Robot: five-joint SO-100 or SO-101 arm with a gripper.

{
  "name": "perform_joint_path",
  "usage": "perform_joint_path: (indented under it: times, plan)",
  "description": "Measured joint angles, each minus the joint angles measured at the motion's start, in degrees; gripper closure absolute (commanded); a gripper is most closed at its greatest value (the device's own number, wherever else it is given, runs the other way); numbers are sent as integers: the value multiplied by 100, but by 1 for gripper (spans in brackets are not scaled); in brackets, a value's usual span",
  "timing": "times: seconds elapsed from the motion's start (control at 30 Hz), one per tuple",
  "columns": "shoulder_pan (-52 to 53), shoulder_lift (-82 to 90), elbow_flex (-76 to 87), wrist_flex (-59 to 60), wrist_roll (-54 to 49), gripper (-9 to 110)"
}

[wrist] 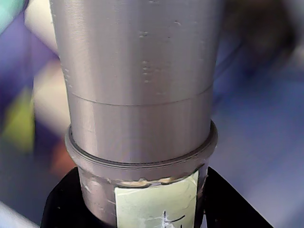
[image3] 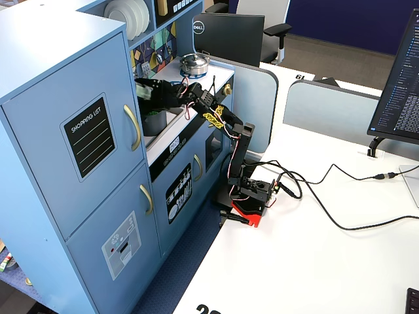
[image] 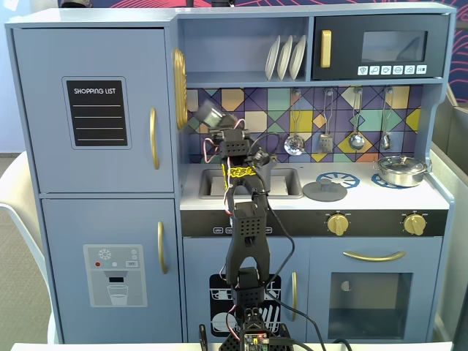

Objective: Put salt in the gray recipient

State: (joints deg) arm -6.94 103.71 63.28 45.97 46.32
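One arm reaches from its base on the white table [image3: 340, 261] into the toy kitchen [image: 95, 110], and one salt shaker [image: 210, 115] is in its grasp; the gripper [image: 219, 126] is clamped around the shaker near the labelled end, with dark jaw parts visible on both sides of it in the wrist view. The shaker is held up in the air, tilted, above the sink [image: 281, 191], in front of the patterned back wall. One dark gray pot [image3: 156, 121] sits in the sink below the gripper in the side fixed view; in the front fixed view it is hidden by the arm. Counted elsewhere: three white plates [image: 285, 57] stand on edge on the shelf, one flat gray lid [image: 325, 191] with a knob lies on the left burner, one shiny steel pan [image: 401, 170] rests on the right burner, four utensils [image: 356, 139] hang on the wall, and two yellow knobs [image: 337, 224] sit on the front. Close up in the wrist view the salt [wrist: 137, 95] is a smooth matte gray cylinder with fine lathe-like lines, a thin seam around its body, a raised ring lower down, and the pale green label [wrist: 156, 204] just past that ring, only partly in view; the lettering cannot be read there
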Motion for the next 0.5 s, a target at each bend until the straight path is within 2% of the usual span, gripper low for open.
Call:
perform_joint_path:
  times: [0.17,0.4,0.5]
  plan:
    - [-70,9,-9,-536,-422,101]
    - [369,-105,-141,923,123,101]
    - [413,-105,-141,1090,281,101]
